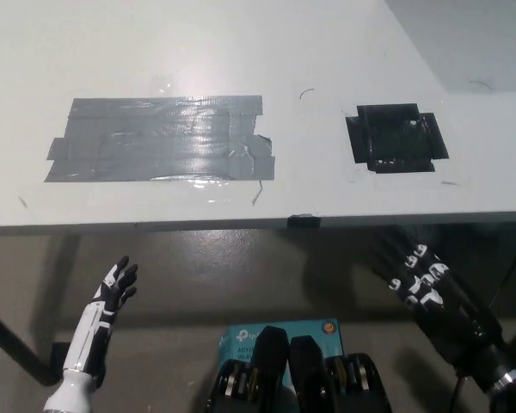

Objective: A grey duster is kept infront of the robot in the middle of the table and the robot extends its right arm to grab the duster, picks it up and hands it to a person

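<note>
I see no grey duster anywhere on the white table (241, 52). My black right hand (417, 277) hangs below the table's front edge at the lower right, holding nothing, its fingers loosely apart and pointing up toward the edge. My white left hand (113, 292) rests at the lower left, also under the table edge, open and empty.
A wide patch of grey tape (163, 138) is stuck flat on the table left of centre. A smaller black tape patch (396, 138) lies to its right. The table's front edge (241, 225) crosses the whole picture. A teal box (279, 332) sits low in the middle. A dark table leg (9, 344) stands at the far left.
</note>
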Action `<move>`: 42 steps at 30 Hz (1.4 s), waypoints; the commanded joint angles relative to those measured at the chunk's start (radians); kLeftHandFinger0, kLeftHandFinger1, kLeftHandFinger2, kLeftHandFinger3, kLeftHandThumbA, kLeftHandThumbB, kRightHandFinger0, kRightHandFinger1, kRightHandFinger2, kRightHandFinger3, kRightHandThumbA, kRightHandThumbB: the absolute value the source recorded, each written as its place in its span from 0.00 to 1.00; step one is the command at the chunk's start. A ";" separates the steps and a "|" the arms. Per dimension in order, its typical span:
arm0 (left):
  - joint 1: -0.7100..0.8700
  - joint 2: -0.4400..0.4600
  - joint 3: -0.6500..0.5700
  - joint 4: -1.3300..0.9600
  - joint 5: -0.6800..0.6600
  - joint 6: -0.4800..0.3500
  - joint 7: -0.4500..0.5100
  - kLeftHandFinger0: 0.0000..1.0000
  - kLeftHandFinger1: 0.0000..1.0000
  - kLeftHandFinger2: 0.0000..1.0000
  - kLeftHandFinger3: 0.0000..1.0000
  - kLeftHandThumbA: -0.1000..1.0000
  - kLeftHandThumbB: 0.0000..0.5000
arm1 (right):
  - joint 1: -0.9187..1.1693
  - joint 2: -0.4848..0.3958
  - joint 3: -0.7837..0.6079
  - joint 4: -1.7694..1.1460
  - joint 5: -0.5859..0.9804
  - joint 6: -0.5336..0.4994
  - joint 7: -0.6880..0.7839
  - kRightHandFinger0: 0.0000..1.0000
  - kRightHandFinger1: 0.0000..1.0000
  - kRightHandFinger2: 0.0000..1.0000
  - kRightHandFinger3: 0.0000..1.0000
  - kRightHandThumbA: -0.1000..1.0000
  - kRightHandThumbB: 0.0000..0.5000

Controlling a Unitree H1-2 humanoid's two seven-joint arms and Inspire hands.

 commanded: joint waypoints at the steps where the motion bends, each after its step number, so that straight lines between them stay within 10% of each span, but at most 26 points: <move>1: -0.005 0.013 0.003 -0.005 0.004 -0.034 -0.003 1.00 1.00 1.00 1.00 1.00 0.71 | 0.007 -0.022 0.005 0.061 -0.201 -0.182 0.036 1.00 1.00 1.00 1.00 0.86 0.79; 42: 0.025 -0.002 0.007 -0.023 0.001 -0.035 0.006 1.00 1.00 1.00 1.00 1.00 0.71 | -0.001 -0.041 0.039 0.074 -0.473 -0.201 0.068 1.00 1.00 1.00 1.00 0.89 0.83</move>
